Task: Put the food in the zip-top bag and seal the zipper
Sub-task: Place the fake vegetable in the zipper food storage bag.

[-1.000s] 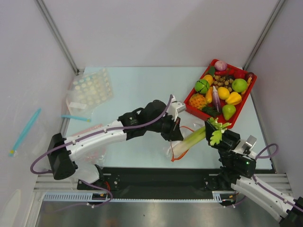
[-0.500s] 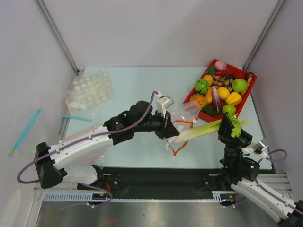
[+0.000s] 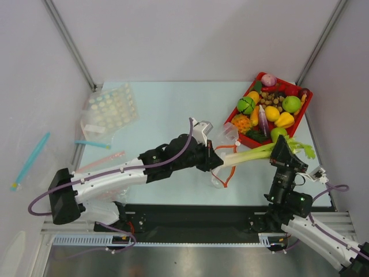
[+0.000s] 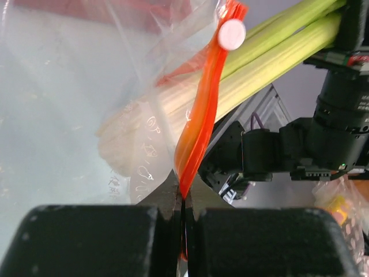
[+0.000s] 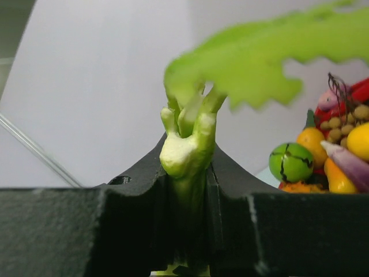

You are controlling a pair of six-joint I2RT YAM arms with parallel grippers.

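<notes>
Since the celery [image 3: 247,156] swung from a steep diagonal to near level within the last second, insertion is judged begun. Left gripper [image 4: 183,199] is clamped on the zipper [image 4: 199,133], lifting the zip-top bag [image 4: 132,115]. The celery's white base sits inside the mouth, its long axis running left-right. Right gripper [image 3: 281,152] is clamped at the leafy end, leaves pointing right.

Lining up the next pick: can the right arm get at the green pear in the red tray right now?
Probably not yet. The right gripper is shut on the celery, whose stalk passes right beside the pear; once freed, it sits close.
</notes>
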